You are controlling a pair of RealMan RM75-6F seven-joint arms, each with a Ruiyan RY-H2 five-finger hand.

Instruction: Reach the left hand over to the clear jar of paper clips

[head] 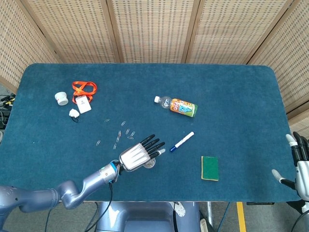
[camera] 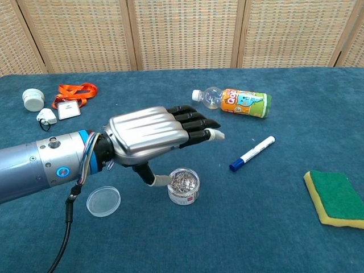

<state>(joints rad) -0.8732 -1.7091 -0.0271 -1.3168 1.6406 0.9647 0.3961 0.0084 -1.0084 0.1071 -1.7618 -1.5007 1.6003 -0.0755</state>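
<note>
The clear jar of paper clips (camera: pixel 183 185) stands lidless on the blue table near its front edge; in the head view only a sliver of the jar (head: pixel 150 165) shows below my hand. My left hand (camera: pixel 153 133) hovers just above and left of the jar, palm down, fingers stretched out apart, thumb hanging close beside the jar's rim. It holds nothing. From above, the left hand (head: pixel 139 153) covers most of the jar. My right hand (head: pixel 299 162) hovers by the table's right front corner, fingers apart, empty.
The jar's clear lid (camera: pixel 103 200) lies left of it. Loose paper clips (head: pixel 120 131) are scattered behind the hand. A blue marker (camera: pixel 252 153), a green-yellow sponge (camera: pixel 335 197), a lying bottle (camera: pixel 236 102), an orange lanyard (camera: pixel 74 94) and a white cap (camera: pixel 33 99) are also here.
</note>
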